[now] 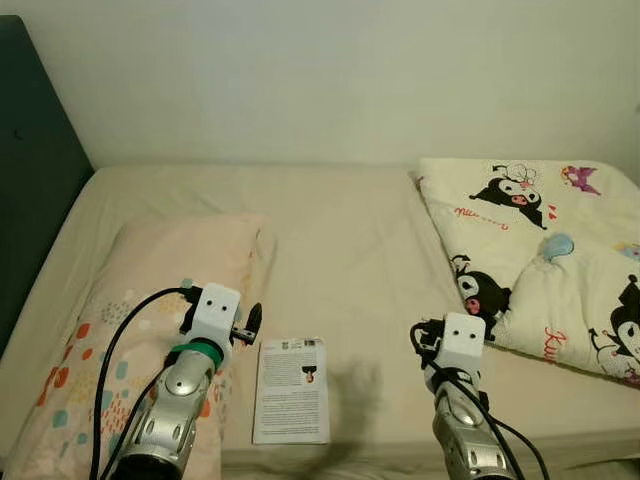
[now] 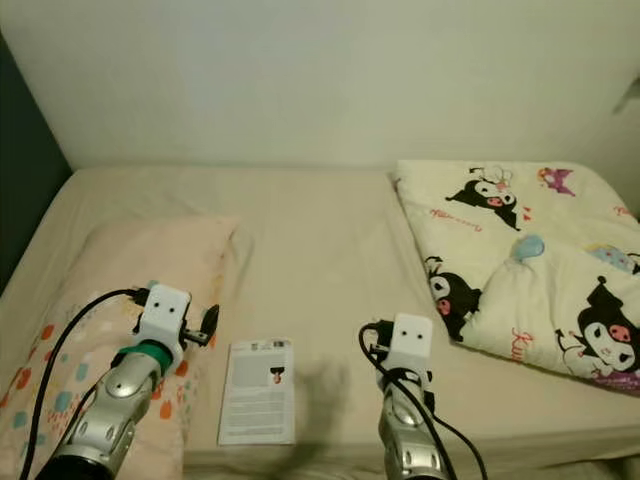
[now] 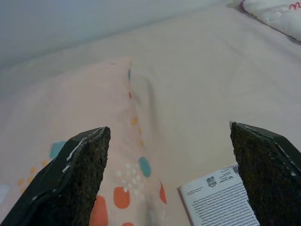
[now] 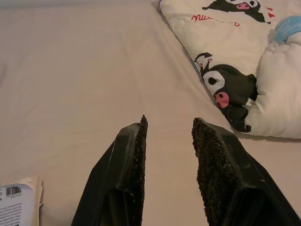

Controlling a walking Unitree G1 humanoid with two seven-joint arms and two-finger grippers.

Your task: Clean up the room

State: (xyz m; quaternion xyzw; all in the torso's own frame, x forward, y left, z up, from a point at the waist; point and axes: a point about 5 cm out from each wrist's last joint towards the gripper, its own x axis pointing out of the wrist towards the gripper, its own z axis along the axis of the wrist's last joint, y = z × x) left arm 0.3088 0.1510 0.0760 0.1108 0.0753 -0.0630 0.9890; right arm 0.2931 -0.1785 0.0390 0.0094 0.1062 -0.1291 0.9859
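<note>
A white printed booklet (image 1: pixel 292 390) lies flat on the beige bed sheet (image 1: pixel 340 250) near the front edge, between my two arms. Its corner shows as the booklet (image 3: pixel 218 200) in the left wrist view. My left gripper (image 3: pixel 169 129) hovers over the right edge of a peach pillow (image 1: pixel 150 300) with coloured dots, fingers (image 3: pixel 80 174) wide open and nothing between them. My right gripper (image 4: pixel 169 122) hangs low over bare sheet to the right of the booklet, open by a narrow gap and holding nothing. A cream cartoon-print blanket (image 1: pixel 540 250) lies bunched at the right.
A dark headboard (image 1: pixel 30 180) stands along the left side of the bed. A pale wall (image 1: pixel 330 80) runs behind the bed. Bare sheet stretches across the middle between pillow and blanket.
</note>
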